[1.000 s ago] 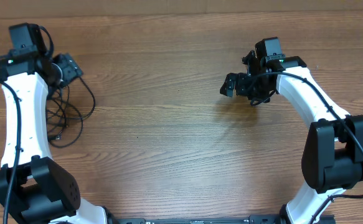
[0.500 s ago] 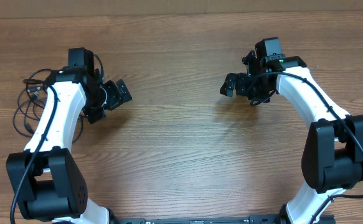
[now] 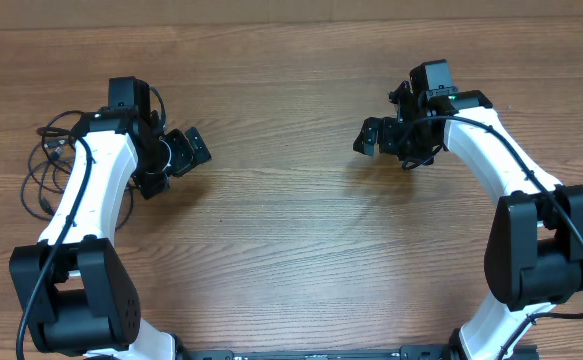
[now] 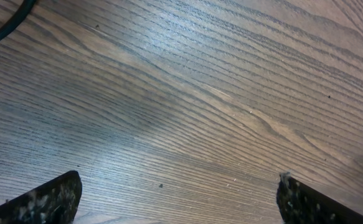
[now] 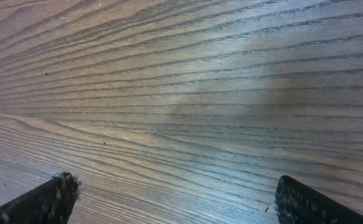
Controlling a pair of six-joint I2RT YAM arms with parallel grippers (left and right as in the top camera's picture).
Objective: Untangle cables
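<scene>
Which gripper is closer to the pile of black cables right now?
The left. The left gripper hangs open a short way to the right of the cables; the right gripper hangs open much farther right, on the opposite side.

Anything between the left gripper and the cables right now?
Only its own arm: the cables lie left of the white forearm, while the open left gripper points right, away from them. Nothing else visible stands between.
</scene>
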